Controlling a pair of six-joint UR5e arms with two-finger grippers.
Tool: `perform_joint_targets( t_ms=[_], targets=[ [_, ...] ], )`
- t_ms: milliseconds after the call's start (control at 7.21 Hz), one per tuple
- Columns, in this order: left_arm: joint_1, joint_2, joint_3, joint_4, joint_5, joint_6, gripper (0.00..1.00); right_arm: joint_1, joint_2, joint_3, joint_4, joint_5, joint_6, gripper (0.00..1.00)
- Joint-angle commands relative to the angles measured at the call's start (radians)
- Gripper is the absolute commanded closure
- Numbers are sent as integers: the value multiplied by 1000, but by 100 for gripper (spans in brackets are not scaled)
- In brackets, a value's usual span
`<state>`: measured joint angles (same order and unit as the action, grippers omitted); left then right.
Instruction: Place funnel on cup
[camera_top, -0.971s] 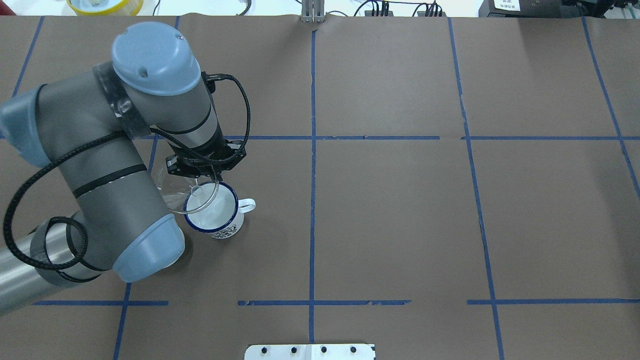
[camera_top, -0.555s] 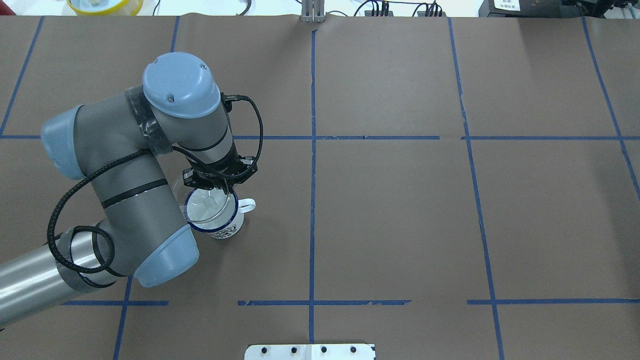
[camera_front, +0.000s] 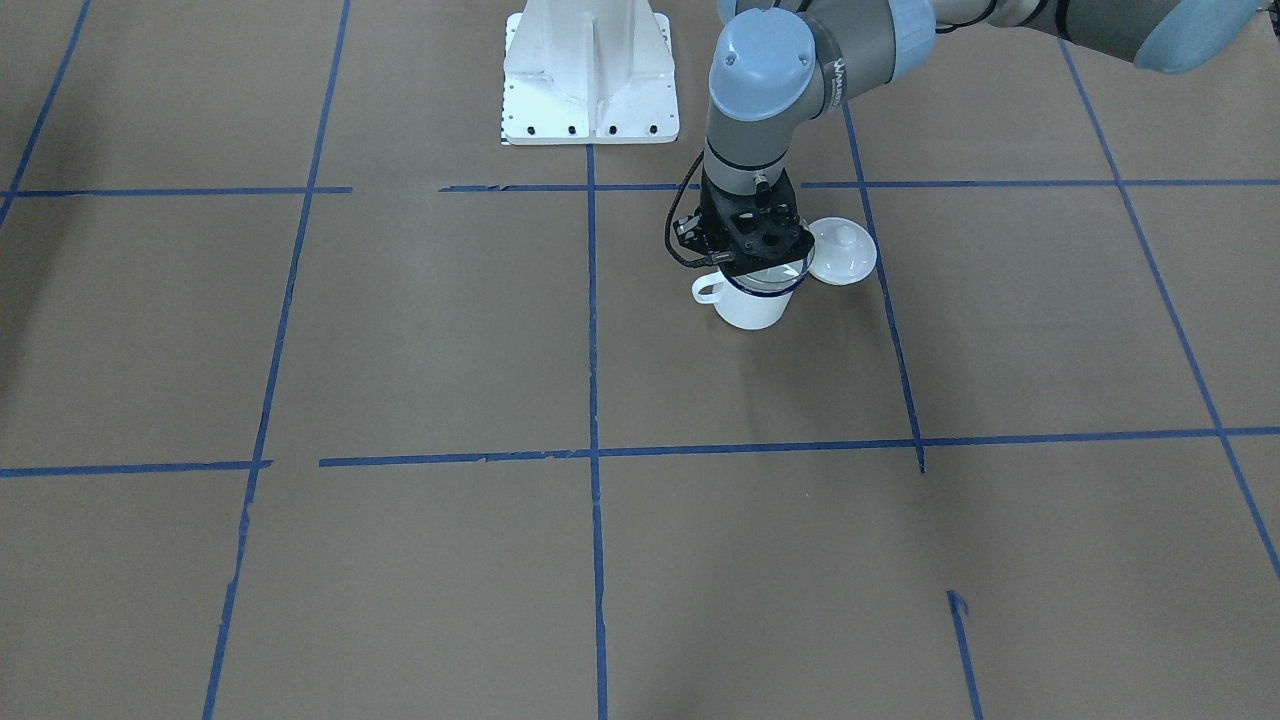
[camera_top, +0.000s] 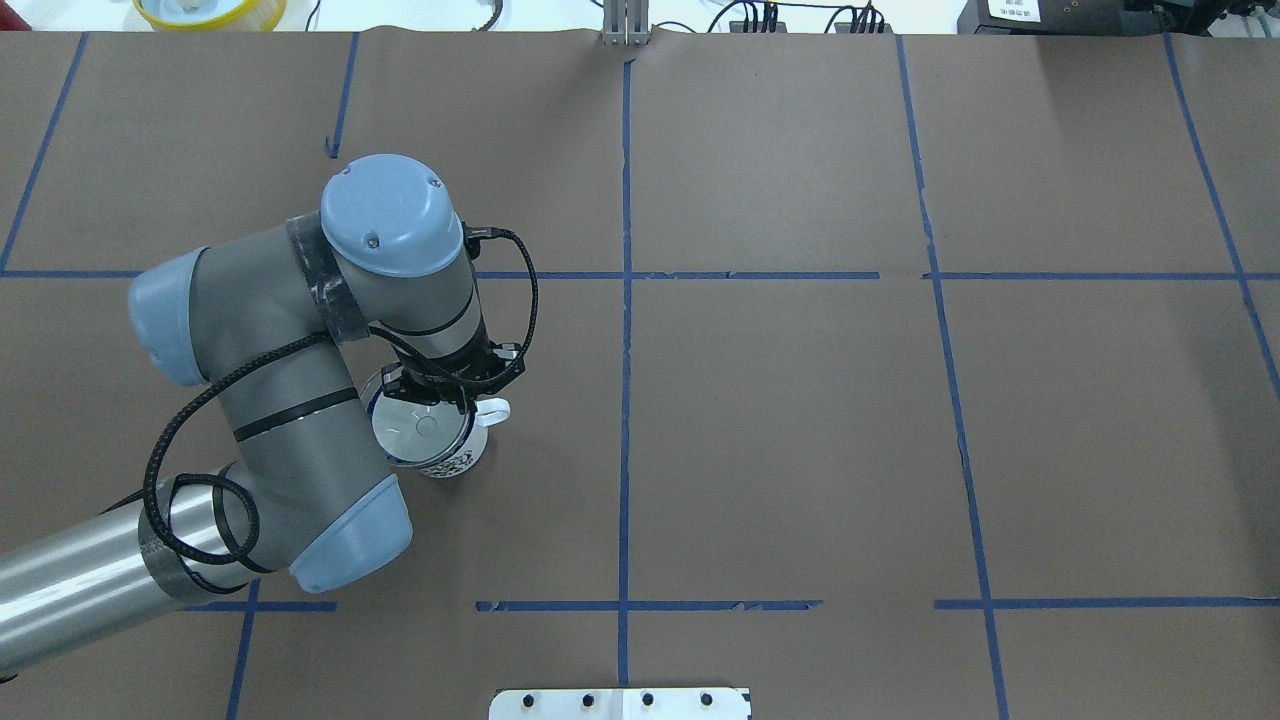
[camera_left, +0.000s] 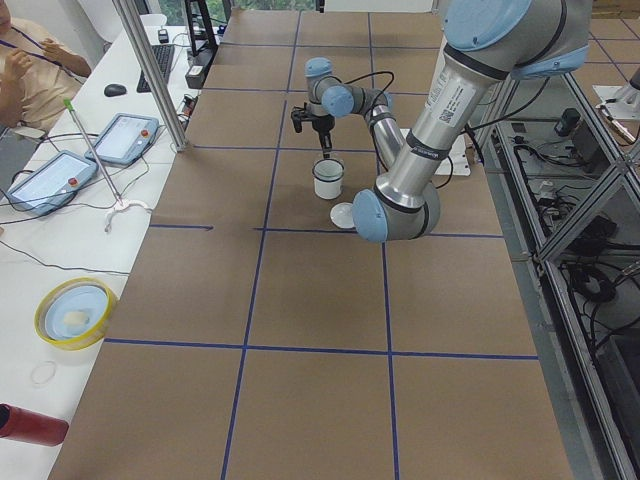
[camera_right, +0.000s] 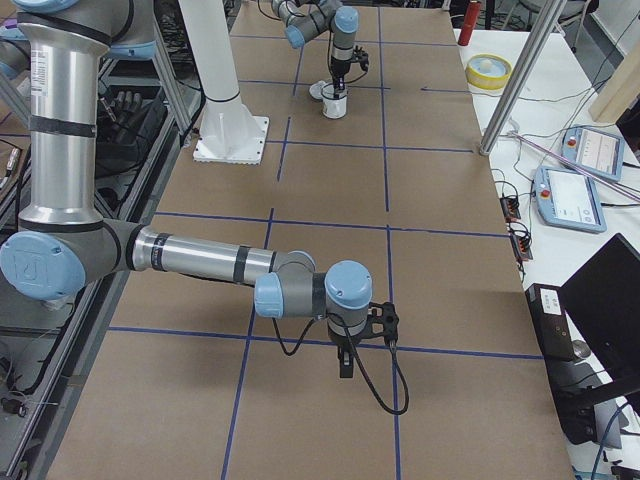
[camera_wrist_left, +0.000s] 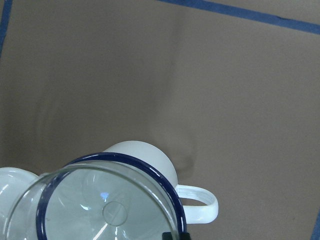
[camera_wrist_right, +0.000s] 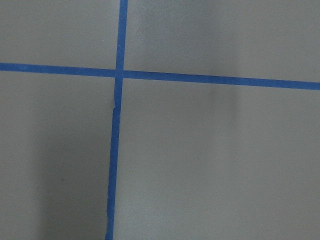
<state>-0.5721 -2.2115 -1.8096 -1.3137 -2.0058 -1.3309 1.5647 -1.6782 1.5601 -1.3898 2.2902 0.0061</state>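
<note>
The white cup (camera_top: 455, 462) with a dark blue rim stands on the table left of centre, its handle (camera_top: 495, 408) pointing to the overhead view's right. My left gripper (camera_top: 452, 393) is shut on the rim of the clear funnel (camera_top: 415, 425) and holds it over the cup's mouth. In the left wrist view the funnel (camera_wrist_left: 110, 210) sits nearly concentric with the cup (camera_wrist_left: 145, 155). I cannot tell whether it rests on the rim. In the front view the gripper (camera_front: 752, 255) hangs just above the cup (camera_front: 750, 308). My right gripper (camera_right: 346, 366) shows only in the exterior right view; I cannot tell whether it is open or shut.
A white domed lid with a knob (camera_front: 842, 252) lies right beside the cup, on the robot's left. The white robot base (camera_front: 590, 80) stands at the near table edge. A yellow bowl (camera_top: 210, 10) sits beyond the far edge. Blue tape lines cross the brown table.
My left arm has carried the funnel to the view's right, from beside the cup's left rim to over its mouth. The cup has not moved.
</note>
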Motion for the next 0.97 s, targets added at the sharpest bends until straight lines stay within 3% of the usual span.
perform_joint_targets(
  t_ms=[0,139,277,555,832],
  targets=[
    [5,4,1,-9,1,2,87,0,0,0,0,0,0,0],
    [5,4,-7,-12,1,3,53,0,0,0,0,0,0,0],
    [5,3,-23,-12,4,1,1,0,0,1,0,0,0,0],
    [-17,4,-57,-12,5,-1,0,0,0,0,0,0,0,0],
    [-118,82,-196,-24,1,161,0,0,0,0,0,0,0,0]
  ],
)
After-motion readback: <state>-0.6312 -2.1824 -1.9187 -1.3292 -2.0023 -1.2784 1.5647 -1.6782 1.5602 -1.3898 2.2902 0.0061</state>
